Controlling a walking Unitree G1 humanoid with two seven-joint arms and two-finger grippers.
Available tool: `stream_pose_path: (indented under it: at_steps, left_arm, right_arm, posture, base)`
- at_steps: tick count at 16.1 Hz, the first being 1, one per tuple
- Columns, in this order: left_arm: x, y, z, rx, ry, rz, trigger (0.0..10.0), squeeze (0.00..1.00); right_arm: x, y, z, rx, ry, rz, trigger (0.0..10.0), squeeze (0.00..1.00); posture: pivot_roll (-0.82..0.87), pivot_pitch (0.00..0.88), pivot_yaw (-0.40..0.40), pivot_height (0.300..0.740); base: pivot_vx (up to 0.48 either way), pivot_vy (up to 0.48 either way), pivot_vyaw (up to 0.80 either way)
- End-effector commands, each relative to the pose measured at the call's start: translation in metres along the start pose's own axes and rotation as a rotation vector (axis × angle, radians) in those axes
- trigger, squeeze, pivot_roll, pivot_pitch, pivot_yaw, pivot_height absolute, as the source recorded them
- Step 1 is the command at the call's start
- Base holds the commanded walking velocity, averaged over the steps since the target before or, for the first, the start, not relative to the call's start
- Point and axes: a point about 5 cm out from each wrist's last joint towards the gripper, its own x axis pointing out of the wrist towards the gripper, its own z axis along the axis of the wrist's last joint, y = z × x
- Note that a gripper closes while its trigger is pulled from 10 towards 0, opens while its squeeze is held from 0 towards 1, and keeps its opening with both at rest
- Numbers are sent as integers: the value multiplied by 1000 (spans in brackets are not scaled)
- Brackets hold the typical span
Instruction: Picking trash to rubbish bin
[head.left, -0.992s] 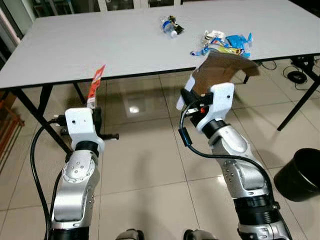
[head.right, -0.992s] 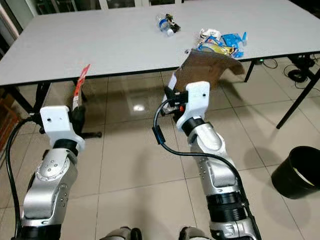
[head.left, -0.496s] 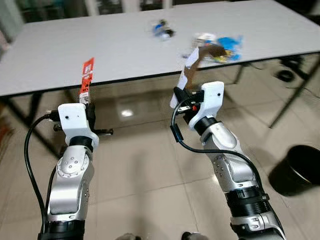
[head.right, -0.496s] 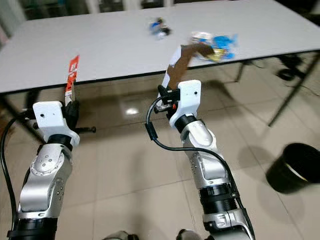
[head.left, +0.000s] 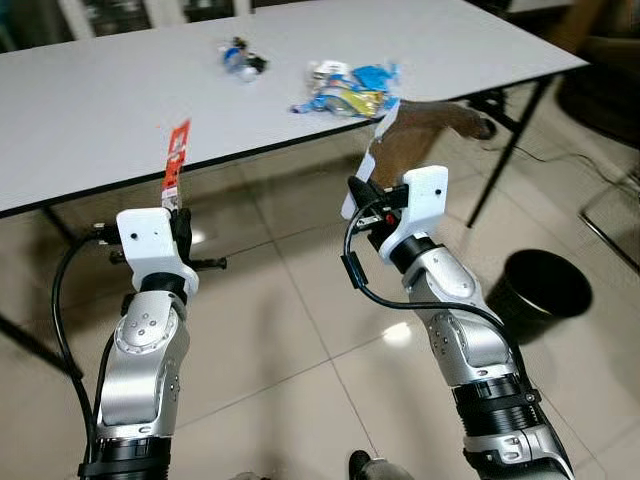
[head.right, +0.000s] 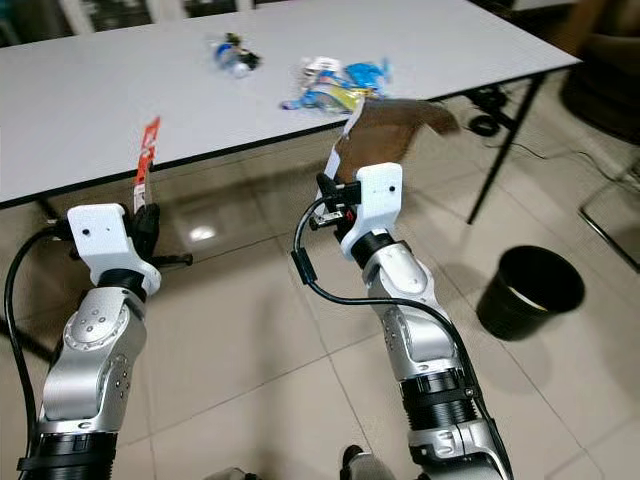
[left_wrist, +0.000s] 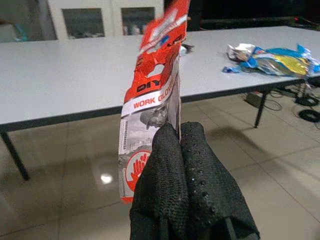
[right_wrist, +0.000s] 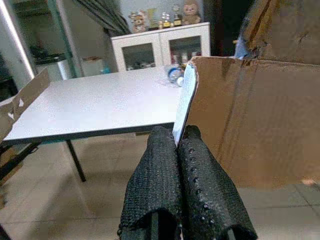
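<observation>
Left eye view: both arms are raised in front of the long white table (head.left: 120, 110). The left gripper (head.left: 177, 215) holds a narrow red and white glove wrapper (head.left: 177, 165) upright. The right gripper (head.left: 362, 200) holds a flat piece of brown cardboard (head.left: 415, 135), which leans out toward the table edge. Compared with half a second ago the whole scene has swung: the round black rubbish bin (head.left: 540, 290) on the tiled floor now sits higher and nearer the right arm, and the table runs off to the left. The cardboard shows its broad face now instead of its edge.

Right eye view: a heap of blue and yellow crumpled wrappers (head.right: 335, 82) and a small crushed plastic bottle (head.right: 232, 55) lie on the table top, well apart from both grippers.

Left wrist view: the black fingers (left_wrist: 165, 175) are pressed together, pinching the wrapper's lower edge; "WORK GLOVE" is legible.

Right wrist view: the fingers (right_wrist: 160, 175) are clamped on the cardboard's pale edge.
</observation>
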Motion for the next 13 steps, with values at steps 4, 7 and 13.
stream_pose_path:
  at_steps: [4,7,13]
  left_arm:
    - [1,-2,-3,-22,16,-13,0,0]
    - [3,-1,0,-23,11,-15,0,0]
    - [2,-2,-3,-27,20,-22,0,0]
  right_arm:
    - [-4,-3,-2,-22,16,-18,10000,0]
    - [-6,-3,-1,-20,15,-21,10000,0]
    - [-7,-4,-1,-25,18,-27,10000,0]
  posture:
    - [-36,98,28,740]
    - [-36,105,31,740]
    - [-43,110,33,740]
  base:
    - [0,0,-775]
    - [0,0,-763]
    - [0,0,-763]
